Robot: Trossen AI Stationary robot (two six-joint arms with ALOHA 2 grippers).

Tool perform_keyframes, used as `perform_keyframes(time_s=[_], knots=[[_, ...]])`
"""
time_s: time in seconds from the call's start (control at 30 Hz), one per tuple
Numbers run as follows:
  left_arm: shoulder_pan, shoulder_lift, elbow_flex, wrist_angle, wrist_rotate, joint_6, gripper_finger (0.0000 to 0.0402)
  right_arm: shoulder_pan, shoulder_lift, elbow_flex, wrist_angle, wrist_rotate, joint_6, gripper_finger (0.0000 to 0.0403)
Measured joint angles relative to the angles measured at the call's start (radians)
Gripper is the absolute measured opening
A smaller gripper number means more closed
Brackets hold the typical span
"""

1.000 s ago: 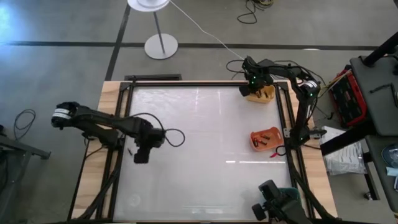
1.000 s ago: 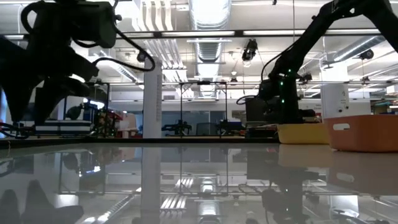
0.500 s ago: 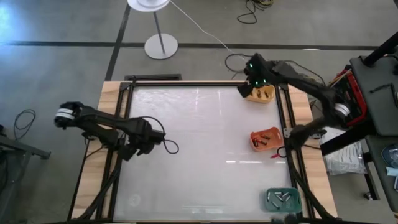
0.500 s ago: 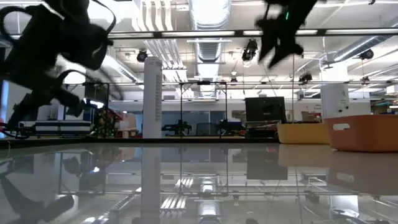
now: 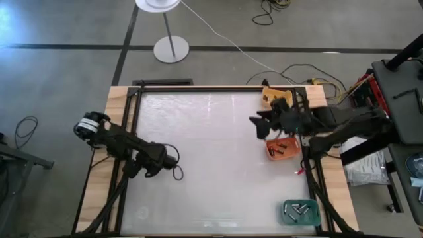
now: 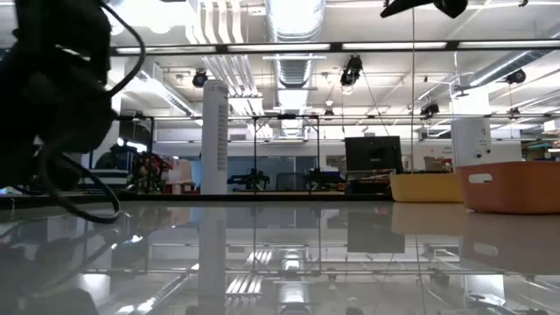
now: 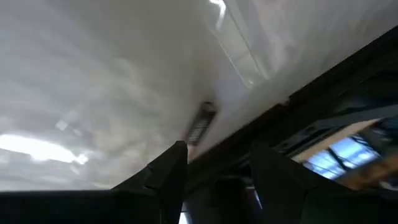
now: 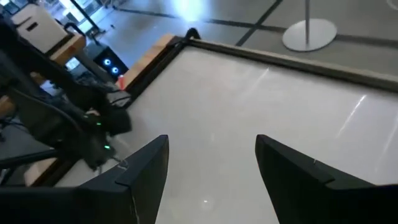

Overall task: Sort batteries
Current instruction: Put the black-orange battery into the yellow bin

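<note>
Swung from yellow tray (image 5: 275,96) to above orange tray (image 5: 282,148), right gripper (image 5: 259,125) wide, empty; left gripper (image 7: 214,163) parted near lone battery (image 7: 200,122). Risk: nudging it off the edge.

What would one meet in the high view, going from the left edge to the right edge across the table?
Left gripper, low at the table's left edge → bare white tabletop → right gripper, its fingers open, raised over the right part → orange plastic tray holding small dark batteries.
</note>
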State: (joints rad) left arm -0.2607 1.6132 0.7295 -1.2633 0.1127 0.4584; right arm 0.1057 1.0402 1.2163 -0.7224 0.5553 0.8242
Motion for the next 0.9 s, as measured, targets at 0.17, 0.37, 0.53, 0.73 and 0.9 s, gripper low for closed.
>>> perform_keyframes(time_s=[0.17, 0.37, 0.53, 0.73, 0.9], knots=[[-0.093, 0.079, -0.04, 0.048, -0.013, -0.096, 0.0155, 0.203, 0.07, 0.0, 0.003, 0.15, 0.202, 0.0233], [-0.17, 0.134, -0.037, 0.078, -0.134, -0.165, 0.0154, 0.333, 0.226, 0.033, 0.003, 0.179, 0.386, 0.0229], [-0.197, 0.167, -0.03, 0.093, -0.15, -0.168, 0.0144, 0.383, 0.357, 0.113, 0.001, 0.172, 0.439, 0.0231], [-0.199, 0.231, 0.011, 0.08, -0.172, -0.165, 0.0023, 0.414, 0.434, 0.247, -0.021, 0.17, 0.407, 0.0235], [-0.193, 0.215, 0.034, 0.079, -0.167, -0.163, 0.0012, 0.42, 0.428, 0.309, -0.096, 0.166, 0.387, 0.0231]])
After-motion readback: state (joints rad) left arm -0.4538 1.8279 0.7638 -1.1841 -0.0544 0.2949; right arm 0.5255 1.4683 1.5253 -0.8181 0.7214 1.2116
